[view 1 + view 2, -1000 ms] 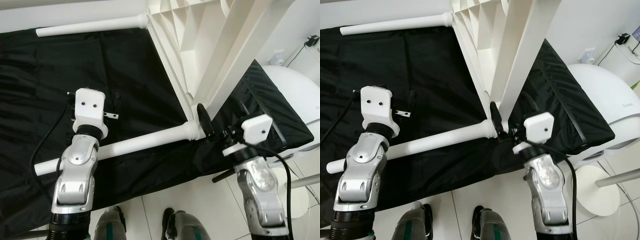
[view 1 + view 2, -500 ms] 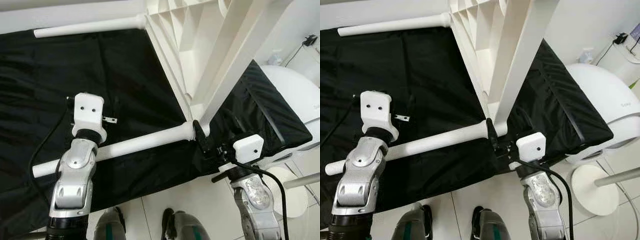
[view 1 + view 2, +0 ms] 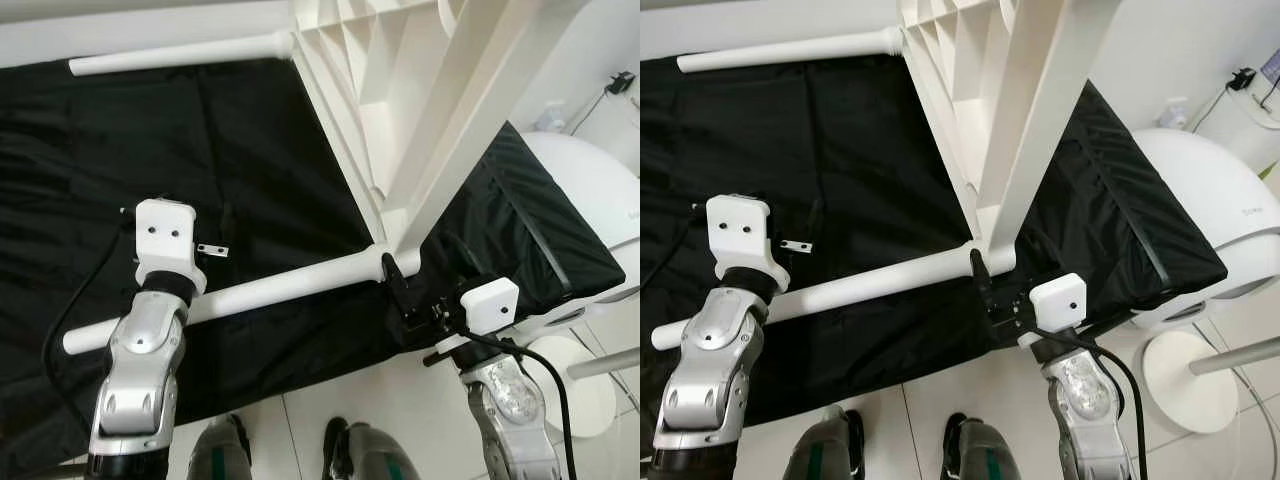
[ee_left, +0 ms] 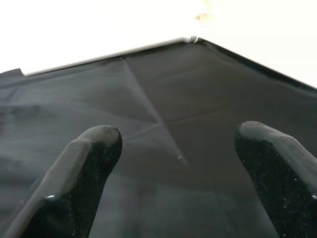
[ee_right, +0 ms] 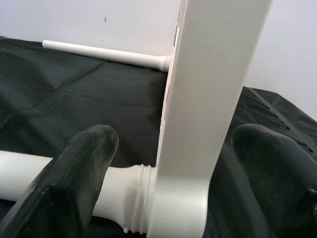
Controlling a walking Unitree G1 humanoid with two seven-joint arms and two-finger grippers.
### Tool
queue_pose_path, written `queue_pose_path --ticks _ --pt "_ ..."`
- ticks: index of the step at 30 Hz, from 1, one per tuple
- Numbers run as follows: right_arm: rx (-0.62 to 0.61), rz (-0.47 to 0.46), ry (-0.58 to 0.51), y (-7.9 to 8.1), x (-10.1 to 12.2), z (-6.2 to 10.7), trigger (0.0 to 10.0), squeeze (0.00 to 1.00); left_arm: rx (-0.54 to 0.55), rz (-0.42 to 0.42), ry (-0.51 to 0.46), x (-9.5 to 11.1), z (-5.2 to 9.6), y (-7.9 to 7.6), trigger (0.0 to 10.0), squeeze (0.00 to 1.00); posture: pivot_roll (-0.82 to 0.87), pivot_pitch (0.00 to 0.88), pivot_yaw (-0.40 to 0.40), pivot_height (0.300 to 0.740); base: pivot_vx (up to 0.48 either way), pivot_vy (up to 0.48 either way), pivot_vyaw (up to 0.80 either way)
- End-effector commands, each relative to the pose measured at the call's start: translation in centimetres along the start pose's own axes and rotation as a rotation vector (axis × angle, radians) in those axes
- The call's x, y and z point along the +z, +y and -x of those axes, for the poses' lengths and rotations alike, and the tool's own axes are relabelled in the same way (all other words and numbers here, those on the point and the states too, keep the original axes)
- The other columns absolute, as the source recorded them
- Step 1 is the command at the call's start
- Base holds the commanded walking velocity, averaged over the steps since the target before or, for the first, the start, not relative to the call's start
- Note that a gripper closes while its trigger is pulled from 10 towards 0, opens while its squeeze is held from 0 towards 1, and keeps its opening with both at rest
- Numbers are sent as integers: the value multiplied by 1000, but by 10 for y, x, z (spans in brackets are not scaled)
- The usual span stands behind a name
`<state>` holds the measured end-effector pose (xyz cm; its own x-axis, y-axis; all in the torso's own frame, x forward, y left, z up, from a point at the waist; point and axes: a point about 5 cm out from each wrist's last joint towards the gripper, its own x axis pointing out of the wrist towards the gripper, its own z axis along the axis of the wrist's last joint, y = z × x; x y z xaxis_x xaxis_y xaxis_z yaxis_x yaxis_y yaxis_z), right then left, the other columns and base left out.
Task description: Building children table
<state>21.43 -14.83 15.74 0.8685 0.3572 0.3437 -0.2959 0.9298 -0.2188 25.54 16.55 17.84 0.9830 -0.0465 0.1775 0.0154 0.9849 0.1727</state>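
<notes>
A white children's table top (image 3: 430,90) stands on edge on a black cloth (image 3: 250,150). Two white round legs are screwed into it: a near leg (image 3: 270,292) and a far leg (image 3: 180,55). My right gripper (image 5: 176,136) is open at the near corner, where that leg joins the top. One finger (image 5: 91,148) is over the leg side and the other finger (image 5: 262,148) is past the panel's edge, neither clearly touching. My left gripper (image 4: 178,139) is open over bare cloth, beyond the near leg, with nothing between its fingers.
The cloth-covered surface ends at a front edge just before white floor tiles (image 3: 330,400). My feet (image 3: 225,445) stand there. A white rounded appliance (image 3: 590,190) and a round white stand base (image 3: 590,370) sit at the right. A plug and cable (image 3: 622,82) hang on the right wall.
My right gripper has drawn back and down along the table's edge to the near leg joint. My left wrist has pulled back slightly toward me. The table stays put.
</notes>
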Motion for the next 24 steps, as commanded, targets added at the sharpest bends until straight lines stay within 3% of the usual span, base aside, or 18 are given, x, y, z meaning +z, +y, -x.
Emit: queue_pose_path --ticks 1,8,15,20,24 --pt "-29 16 22 -7 -3 7 10000 0 5 -26 -1 0 5 1 10000 0 41 153 -52 740 0 0 0" --pt "-86 3 79 -17 -15 16 10000 0 -36 -42 -18 -1 13 1 10000 0 45 150 -53 740 0 0 0" --pt "-59 19 118 -14 -23 26 10000 0 -111 -84 -58 6 14 -3 10000 0 48 141 -55 740 0 0 0" --pt "-54 22 148 -14 -30 34 10000 0 -146 -163 -76 10 19 -6 10000 0 57 135 -64 740 0 0 0" --pt "-43 18 143 -13 -31 30 10000 0 -147 -153 -93 9 21 -8 10000 0 64 135 -73 740 0 0 0"
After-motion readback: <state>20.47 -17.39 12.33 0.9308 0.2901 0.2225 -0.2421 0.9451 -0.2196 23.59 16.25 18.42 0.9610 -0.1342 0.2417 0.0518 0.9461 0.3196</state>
